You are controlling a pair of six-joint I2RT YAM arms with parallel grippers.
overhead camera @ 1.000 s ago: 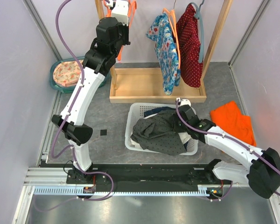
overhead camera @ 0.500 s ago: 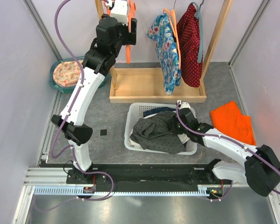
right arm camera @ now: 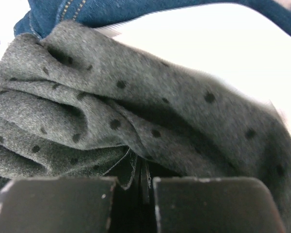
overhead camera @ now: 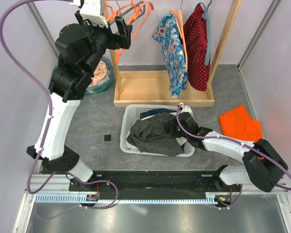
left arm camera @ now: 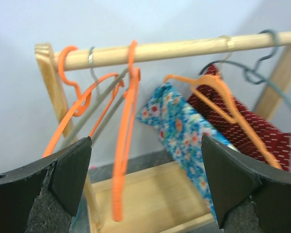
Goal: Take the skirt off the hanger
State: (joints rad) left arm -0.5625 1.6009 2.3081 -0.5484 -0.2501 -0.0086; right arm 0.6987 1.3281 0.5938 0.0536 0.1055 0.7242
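Note:
The grey dotted skirt [overhead camera: 153, 136] lies bunched in the white basket [overhead camera: 124, 141]. My right gripper [overhead camera: 177, 127] is low at its right side, shut on a fold of the skirt [right arm camera: 136, 111], with the edge of the cloth pinched between the jaws [right arm camera: 143, 182]. An empty orange hanger [left arm camera: 123, 160] hangs from the wooden rail [left arm camera: 184, 47] among other bare hangers [overhead camera: 131, 12]. My left gripper [overhead camera: 121, 31] is high at the rack's left end, open. In its wrist view the jaws [left arm camera: 145, 141] stand wide apart in front of the hanger, touching nothing.
A floral garment [overhead camera: 170, 48] and a red dotted one [overhead camera: 198, 46] hang further right on the rail. Blue jeans [right arm camera: 136, 9] lie under the skirt. An orange cloth [overhead camera: 240, 124] lies right of the basket, a teal bowl [overhead camera: 99, 77] left of the rack base [overhead camera: 155, 90].
My left gripper has opened, let go of the orange hanger and drawn back up and to the left. The right gripper has pulled the skirt left, and the basket has slid left with it.

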